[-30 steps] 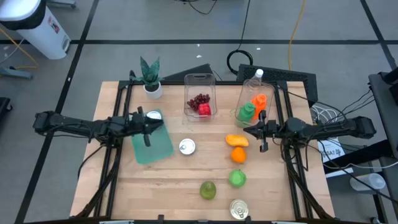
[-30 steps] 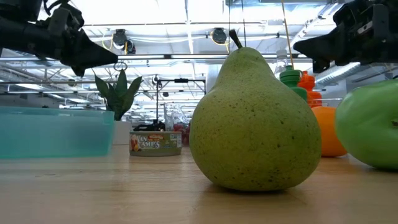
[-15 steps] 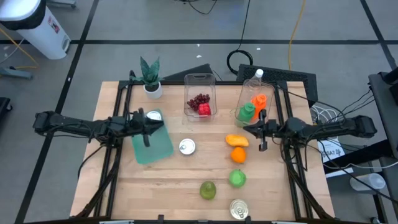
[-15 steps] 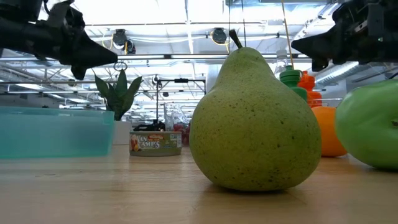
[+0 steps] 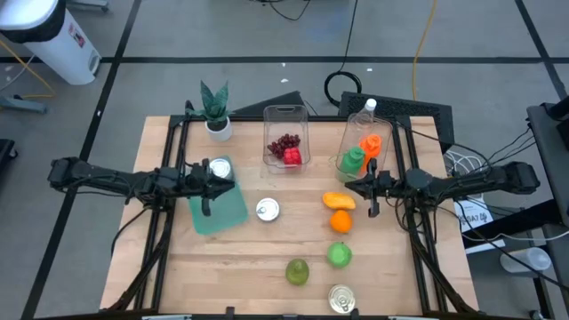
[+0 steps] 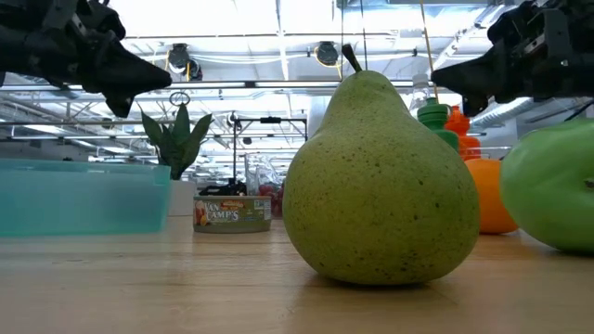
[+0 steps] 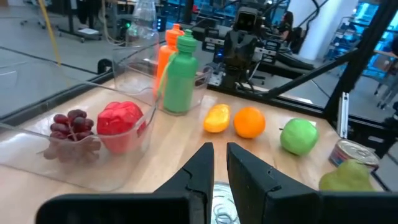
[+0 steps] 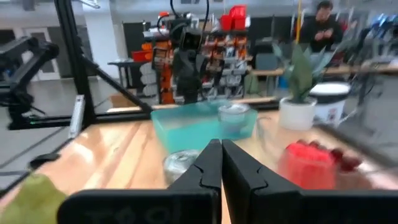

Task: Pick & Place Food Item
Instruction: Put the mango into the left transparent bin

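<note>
- My left arm point(image 5: 116, 180): slim, matte black, jointed segments.
- My right arm point(image 5: 462, 184): same black build.
- My left gripper point(image 7: 214, 171): two dark, tapered, flat-sided fingers point(image 7: 194, 174).
- My right gripper point(image 8: 216, 163): matching dark fingers point(image 8: 205, 167).

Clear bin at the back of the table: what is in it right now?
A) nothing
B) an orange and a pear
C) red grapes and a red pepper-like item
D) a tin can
C: the high view shows dark red grapes and a red item inside the clear bin, and the left wrist view shows the same pair.
</note>
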Controlling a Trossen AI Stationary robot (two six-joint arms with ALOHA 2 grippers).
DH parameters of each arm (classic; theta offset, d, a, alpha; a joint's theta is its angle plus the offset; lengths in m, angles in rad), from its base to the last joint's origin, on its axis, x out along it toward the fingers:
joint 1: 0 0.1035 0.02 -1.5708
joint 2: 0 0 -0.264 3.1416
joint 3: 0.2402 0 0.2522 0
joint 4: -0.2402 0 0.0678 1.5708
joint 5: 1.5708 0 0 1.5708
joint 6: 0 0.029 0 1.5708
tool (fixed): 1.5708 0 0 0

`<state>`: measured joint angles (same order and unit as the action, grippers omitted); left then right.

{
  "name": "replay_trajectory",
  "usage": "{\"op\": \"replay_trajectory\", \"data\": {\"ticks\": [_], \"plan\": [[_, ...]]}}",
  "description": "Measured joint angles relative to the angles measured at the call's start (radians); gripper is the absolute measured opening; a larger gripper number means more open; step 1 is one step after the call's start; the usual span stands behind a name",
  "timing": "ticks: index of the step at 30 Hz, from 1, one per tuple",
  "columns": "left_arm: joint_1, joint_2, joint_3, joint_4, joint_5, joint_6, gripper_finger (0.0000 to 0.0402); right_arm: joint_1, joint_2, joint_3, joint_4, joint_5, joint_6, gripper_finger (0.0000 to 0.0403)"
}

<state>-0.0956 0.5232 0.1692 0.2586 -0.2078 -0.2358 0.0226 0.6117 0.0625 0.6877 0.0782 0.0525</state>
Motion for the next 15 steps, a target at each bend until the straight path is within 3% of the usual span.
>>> {"op": "replay_trajectory", "data": {"ticks": [7, 15], "plan": [[-0.011, 0.000, 0.000, 0.000, -0.001, 0.019, 0.0051, 0.113, 0.060, 0.192, -0.273, 0.010, 0.025, 0.0000], [-0.012, 0.000, 0.000, -0.004, -0.001, -0.011, 0.0051, 0.227, 0.276, 0.461, -0.670, 0.216, 0.122, 0.0000]]}}
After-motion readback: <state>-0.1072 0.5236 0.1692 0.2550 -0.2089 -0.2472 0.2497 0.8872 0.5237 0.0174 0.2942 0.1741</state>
